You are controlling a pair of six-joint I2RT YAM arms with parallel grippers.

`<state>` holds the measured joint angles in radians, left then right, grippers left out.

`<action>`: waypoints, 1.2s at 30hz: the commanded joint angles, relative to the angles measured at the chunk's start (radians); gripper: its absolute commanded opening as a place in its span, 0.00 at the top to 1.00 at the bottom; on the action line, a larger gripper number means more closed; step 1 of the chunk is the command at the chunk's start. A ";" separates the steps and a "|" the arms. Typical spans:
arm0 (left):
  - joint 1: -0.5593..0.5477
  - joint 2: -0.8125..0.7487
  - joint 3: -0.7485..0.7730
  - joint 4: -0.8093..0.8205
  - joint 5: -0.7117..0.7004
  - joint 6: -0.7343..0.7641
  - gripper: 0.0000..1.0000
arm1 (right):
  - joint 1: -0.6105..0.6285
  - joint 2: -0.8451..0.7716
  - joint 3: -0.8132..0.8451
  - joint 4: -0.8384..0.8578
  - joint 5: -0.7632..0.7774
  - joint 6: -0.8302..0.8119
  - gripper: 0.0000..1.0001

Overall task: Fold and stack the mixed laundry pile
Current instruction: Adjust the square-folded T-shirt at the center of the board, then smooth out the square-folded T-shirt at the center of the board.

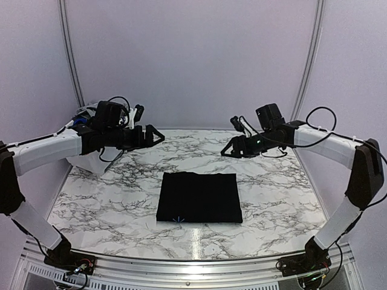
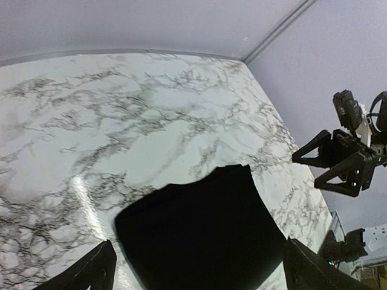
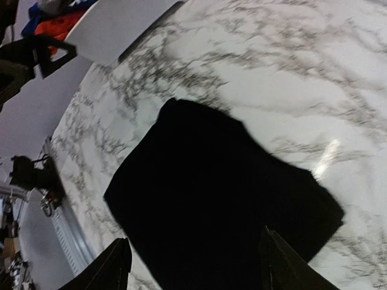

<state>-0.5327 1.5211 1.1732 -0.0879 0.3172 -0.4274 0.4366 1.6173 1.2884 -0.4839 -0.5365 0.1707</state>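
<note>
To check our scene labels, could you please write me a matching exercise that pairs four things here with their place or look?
Things:
1. flat folded black garment
2. white plastic basket
3. orange-red cloth piece
4. white marble-patterned table

Descriptions:
A. peeks over the basket's wall
B. grey-veined, bearing the rest
C. at the table's far left edge
D. lies squared up at mid-table

Pairs: 1-D, 2-C, 3-A, 4-B.

The left arm (image 1: pixel 45 151) and right arm (image 1: pixel 329 142) have white shells, black joints, looping black cables (image 1: pixel 321 108) and triangular black fingers (image 3: pixel 112 269).
</note>
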 commanded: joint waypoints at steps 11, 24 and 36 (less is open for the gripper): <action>-0.365 0.190 -0.267 0.209 0.292 -0.154 0.01 | 0.284 0.082 -0.513 0.600 -0.352 0.500 0.32; -0.182 0.311 -0.312 0.288 0.168 -0.184 0.01 | 0.061 0.148 -0.626 0.590 -0.348 0.406 0.35; -0.361 0.133 -0.021 -0.088 -0.163 0.304 0.01 | -0.102 -0.347 -0.710 0.345 -0.283 0.447 0.35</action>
<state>-0.7818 1.6520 1.0260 -0.0322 0.3111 -0.3603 0.4084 1.3750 0.6529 -0.0395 -0.8814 0.5755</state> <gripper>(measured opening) 0.989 0.657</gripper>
